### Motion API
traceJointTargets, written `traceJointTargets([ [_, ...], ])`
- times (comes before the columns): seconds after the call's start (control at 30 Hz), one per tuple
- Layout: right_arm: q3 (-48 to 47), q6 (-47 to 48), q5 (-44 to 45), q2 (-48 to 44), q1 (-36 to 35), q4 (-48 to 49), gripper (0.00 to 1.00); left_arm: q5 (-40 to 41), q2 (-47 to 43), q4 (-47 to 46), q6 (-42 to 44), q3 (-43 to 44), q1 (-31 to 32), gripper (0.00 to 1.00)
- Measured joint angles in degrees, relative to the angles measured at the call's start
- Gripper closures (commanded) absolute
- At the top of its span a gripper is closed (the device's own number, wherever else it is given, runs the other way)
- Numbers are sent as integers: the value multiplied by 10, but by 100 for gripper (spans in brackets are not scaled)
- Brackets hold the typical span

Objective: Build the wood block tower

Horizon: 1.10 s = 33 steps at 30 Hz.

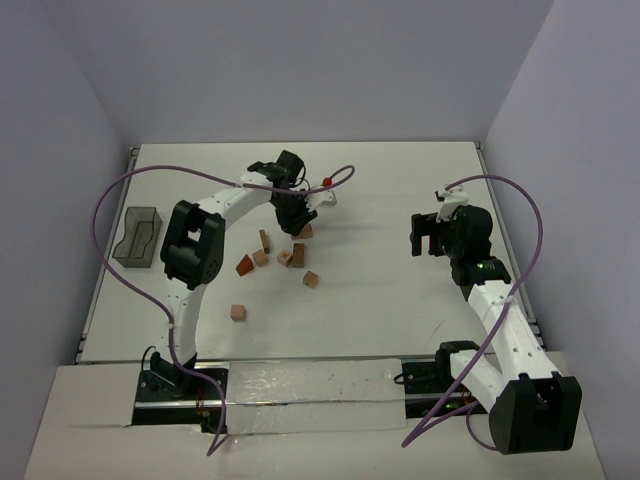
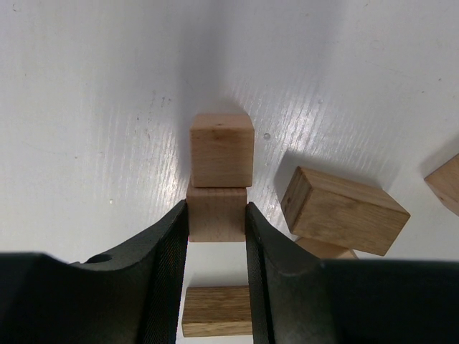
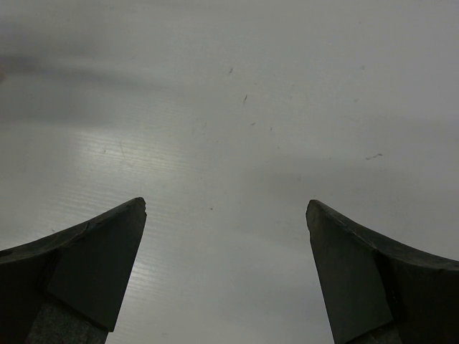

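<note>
Rightmost block (image 2: pixel 446 185) — cut by edge

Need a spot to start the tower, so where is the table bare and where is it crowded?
Bare: the wide stretch of table between the block cluster and the right gripper, and the strip between the lone cube and the near edge. Crowded: around the left gripper, shut on a cube with blocks close beside it.

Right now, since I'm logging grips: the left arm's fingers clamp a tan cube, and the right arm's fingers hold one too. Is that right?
Half right. The left fingers do clamp a tan cube, but the right fingers hold nothing: the right wrist view shows them wide open above the table.
</note>
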<state>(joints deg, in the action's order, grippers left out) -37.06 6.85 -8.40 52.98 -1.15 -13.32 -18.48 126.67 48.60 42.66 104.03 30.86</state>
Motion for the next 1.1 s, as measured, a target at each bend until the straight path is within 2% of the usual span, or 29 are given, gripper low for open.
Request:
traceJointTargets([
  [0.67,0,0,0,0,0,0,0,-2,12,-1,26,11,5,60],
  [0.87,0,0,0,0,0,0,0,-4,17,-1,32,18,6,54],
  [0.97,0,0,0,0,0,0,0,-4,18,-1,36,20,6,48],
  [1.1,0,0,0,0,0,0,0,-4,18,-1,41,20,6,47],
])
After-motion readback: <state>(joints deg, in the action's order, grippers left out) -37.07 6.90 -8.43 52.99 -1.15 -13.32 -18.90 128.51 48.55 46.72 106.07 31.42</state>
